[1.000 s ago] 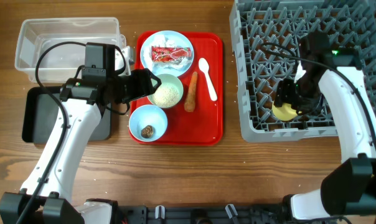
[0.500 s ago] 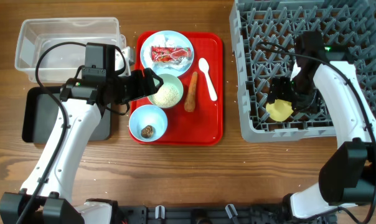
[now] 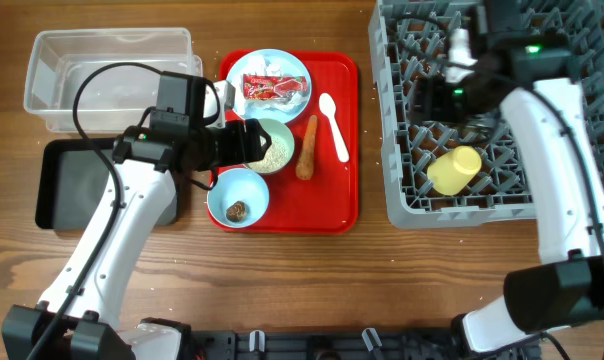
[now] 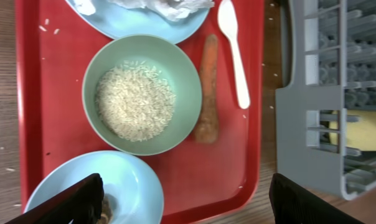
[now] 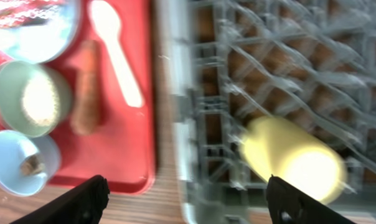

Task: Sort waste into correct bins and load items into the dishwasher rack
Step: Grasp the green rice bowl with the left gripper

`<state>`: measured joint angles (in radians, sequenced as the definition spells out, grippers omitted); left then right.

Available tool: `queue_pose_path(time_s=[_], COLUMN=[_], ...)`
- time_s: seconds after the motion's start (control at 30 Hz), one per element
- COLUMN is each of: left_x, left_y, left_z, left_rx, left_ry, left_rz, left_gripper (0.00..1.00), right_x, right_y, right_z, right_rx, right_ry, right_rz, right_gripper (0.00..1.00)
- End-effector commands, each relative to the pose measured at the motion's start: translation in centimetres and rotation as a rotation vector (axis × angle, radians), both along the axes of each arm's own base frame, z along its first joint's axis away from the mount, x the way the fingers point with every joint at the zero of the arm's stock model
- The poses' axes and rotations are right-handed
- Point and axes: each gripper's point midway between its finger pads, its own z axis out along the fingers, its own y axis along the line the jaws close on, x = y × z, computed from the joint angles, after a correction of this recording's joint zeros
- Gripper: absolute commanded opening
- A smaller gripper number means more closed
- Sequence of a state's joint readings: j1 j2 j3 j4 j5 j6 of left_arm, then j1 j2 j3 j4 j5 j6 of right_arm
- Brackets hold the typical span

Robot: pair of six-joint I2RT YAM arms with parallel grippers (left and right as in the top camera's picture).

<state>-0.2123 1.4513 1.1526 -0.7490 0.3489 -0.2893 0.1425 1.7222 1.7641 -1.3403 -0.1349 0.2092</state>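
On inspection, the right gripper (image 5: 188,200) hung above the rack (image 3: 402,205) with its jaws spread wide and nothing between them. The cup (image 3: 454,170) lay on its side among the pegs near the rack's front edge, apart from the gripper. I judged that item loaded, and the open jaws fit a hand with no load to carry. The left gripper (image 4: 185,202) was likewise open and empty. It was poised over the red tray (image 4: 45,93) close to the green bowl (image 4: 89,84), whose rice (image 4: 135,102) was undisturbed. That stance looked to me like lining up for a grasp, though I could not tell which object was meant. The carrot (image 4: 208,93) lay just beside that bowl, with the spoon (image 4: 233,50) beyond it. The blue bowl (image 3: 218,186) held the scrap (image 3: 238,210), and the plate (image 3: 232,75) carried the wrapper (image 3: 275,88) and tissue (image 4: 169,6). The tub (image 3: 42,90) and black tray (image 3: 67,190) showed no waste. In my judgement the sorting had begun, and the bowls needed emptying before racking.
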Motion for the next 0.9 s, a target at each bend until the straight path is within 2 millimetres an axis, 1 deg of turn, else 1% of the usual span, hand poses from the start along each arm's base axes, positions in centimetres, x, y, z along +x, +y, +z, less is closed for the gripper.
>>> queue_pose_path(time_s=[0.0, 0.03, 0.1, 0.17, 0.27, 0.33, 0.4, 0.53, 0.67, 0.8, 0.87], left_x=[0.6, 0.6, 0.6, 0.5, 0.5, 0.5, 0.5, 1.0, 1.7, 2.5, 2.7], left_y=[0.8, 0.6, 0.2, -0.3, -1.1, -1.9, -2.5, -2.1, -2.5, -2.6, -2.8], left_z=[0.0, 0.1, -0.1, -0.8, -1.8, -2.7, -4.1, -5.8, -6.0, -5.6, -5.5], left_rx=[0.068, 0.069, 0.092, 0.145, 0.177, 0.186, 0.212, 0.271, 0.306, 0.313, 0.312], left_ry=[-0.030, -0.036, -0.049, -0.054, -0.045, -0.029, -0.010, 0.005, -0.059, -0.096, -0.113], left_rz=[0.012, 0.007, -0.017, -0.044, -0.065, -0.086, -0.128, -0.130, -0.227, -0.222, -0.234], left_gripper=[0.85, 0.85, 0.85, 0.85, 0.85, 0.85, 0.85, 0.84, 0.84, 0.83, 0.83], right_x=[0.8, 1.1, 1.6, 2.0, 2.3, 2.3, 2.3, 2.5, 2.5, 2.9, 3.0], right_y=[5.0, 5.7, 6.1, 6.6, 7.0, 7.2, 7.5, 8.1, 8.8, 9.0, 9.0], right_z=[1.4, 1.7, 1.9, 2.2, 2.4, 2.5, 2.5, 2.0, 0.7, -1.0, -1.2], right_rx=[0.080, 0.086, 0.102, 0.127, 0.136, 0.137, 0.138, 0.138, 0.131, 0.120, 0.119], right_ry=[-0.084, -0.105, -0.124, -0.143, -0.158, -0.162, -0.165, -0.159, -0.126, -0.085, -0.084], right_rz=[0.064, 0.071, 0.061, 0.060, 0.069, 0.076, 0.082, 0.094, 0.109, 0.108, 0.108], right_gripper=[0.84, 0.84, 0.84, 0.83, 0.83, 0.83, 0.83, 0.83, 0.82, 0.82, 0.82])
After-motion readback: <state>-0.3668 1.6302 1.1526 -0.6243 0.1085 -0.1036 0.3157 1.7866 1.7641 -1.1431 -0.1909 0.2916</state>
